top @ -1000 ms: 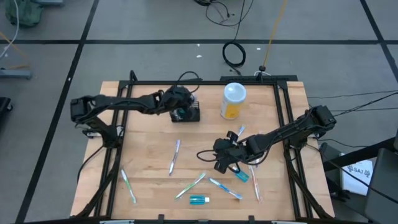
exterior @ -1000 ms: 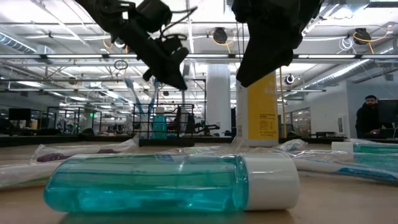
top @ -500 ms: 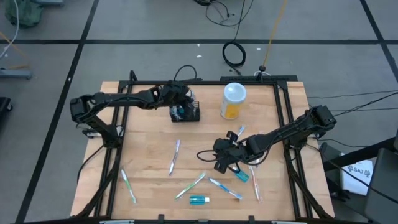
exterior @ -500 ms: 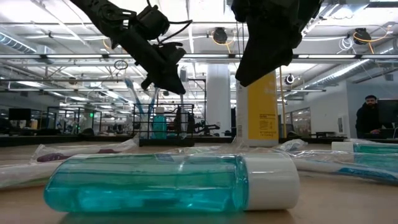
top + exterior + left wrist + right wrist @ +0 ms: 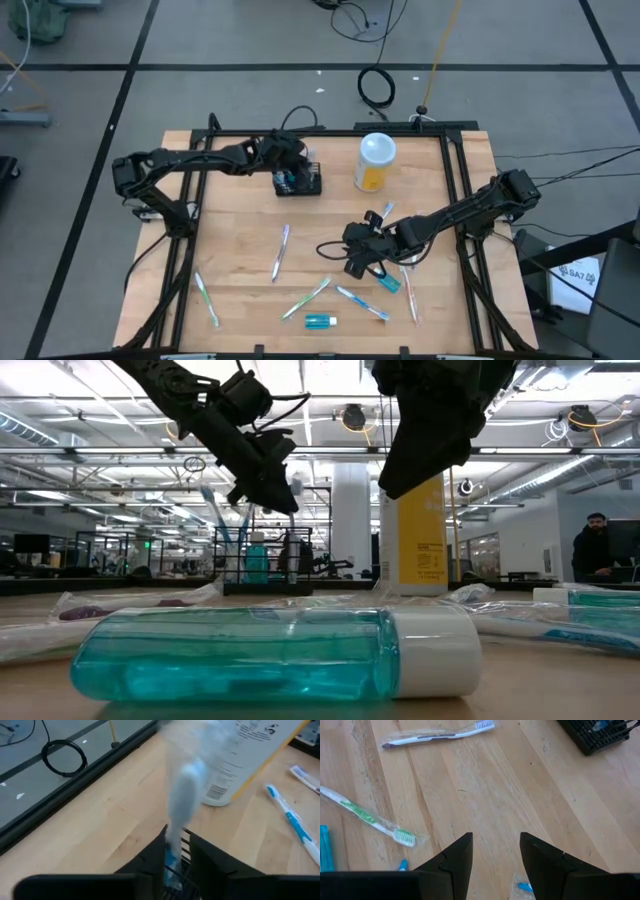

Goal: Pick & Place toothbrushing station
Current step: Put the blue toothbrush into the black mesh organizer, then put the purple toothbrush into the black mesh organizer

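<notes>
Hovering over the black toothbrushing station (image 5: 298, 181), the left gripper (image 5: 291, 153) has its fingers parted narrowly around a wrapped toothbrush (image 5: 181, 795) standing in it.

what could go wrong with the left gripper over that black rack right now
The left gripper sits right above the black rack with a wrapped toothbrush between its fingers; the brush could snag and tip out as it pulls away. The tall white and yellow canister stands close beside the rack and might get knocked.
</notes>
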`<action>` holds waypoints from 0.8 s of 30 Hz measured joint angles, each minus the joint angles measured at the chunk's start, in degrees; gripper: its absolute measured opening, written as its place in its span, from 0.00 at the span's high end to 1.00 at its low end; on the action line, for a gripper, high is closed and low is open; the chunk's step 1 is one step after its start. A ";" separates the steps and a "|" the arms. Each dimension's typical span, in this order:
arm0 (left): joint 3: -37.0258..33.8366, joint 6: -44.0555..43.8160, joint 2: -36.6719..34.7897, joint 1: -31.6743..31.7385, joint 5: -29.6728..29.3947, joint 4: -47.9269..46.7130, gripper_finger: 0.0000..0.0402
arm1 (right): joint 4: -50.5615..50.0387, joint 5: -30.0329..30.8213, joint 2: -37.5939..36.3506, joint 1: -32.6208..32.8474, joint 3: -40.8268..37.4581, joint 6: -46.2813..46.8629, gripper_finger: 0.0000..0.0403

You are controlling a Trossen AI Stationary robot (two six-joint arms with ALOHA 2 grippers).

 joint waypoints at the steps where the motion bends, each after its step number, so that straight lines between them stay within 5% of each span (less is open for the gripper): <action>1: 0.00 -0.02 0.00 -0.02 -0.01 0.02 0.73 | 0.00 -0.01 0.00 0.00 0.00 0.00 0.61; 11: 1.66 0.22 -3.77 -0.31 -0.07 -0.21 0.56 | 0.02 0.01 0.00 -0.02 0.04 -0.02 0.61; 24: 1.75 4.44 -16.74 -13.72 -0.04 -12.87 0.59 | 2.79 -0.06 0.02 0.00 -1.78 -0.01 0.61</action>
